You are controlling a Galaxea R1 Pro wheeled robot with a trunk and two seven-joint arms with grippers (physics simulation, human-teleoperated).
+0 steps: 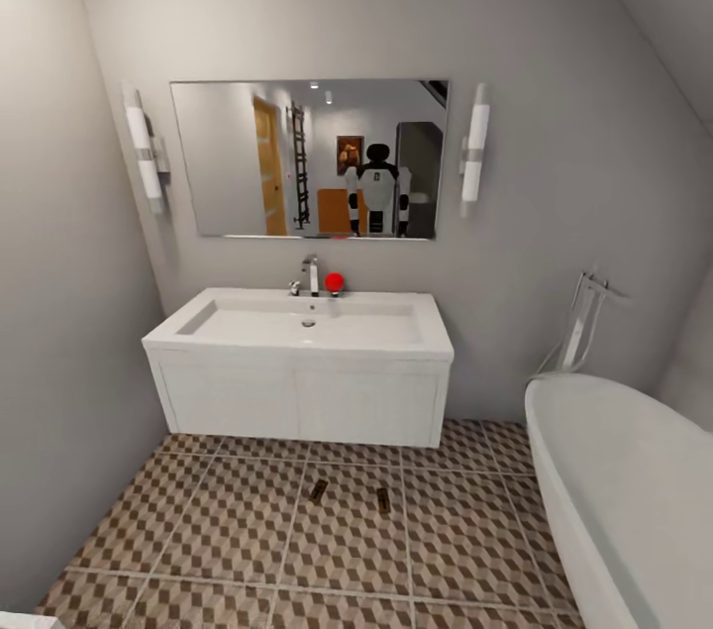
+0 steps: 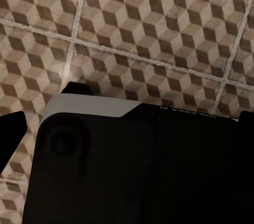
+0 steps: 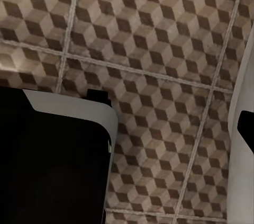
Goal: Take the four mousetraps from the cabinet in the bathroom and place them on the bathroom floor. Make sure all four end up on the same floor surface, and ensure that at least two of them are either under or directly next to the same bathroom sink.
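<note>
Two mousetraps lie on the bathroom floor just in front of the white sink unit: one mousetrap on the left and a second mousetrap a short way to its right. Both are small brown rectangles, apart from each other. The cabinet is in view. My left gripper hangs over the patterned tiles above my dark base, its fingertips wide apart with nothing between them. My right gripper also points at the tiles, with one fingertip far out to the side.
A white bathtub with a chrome tap takes up the right side. Grey walls close in on the left and behind the sink. A mirror above the basin reflects my body. A red object stands by the faucet.
</note>
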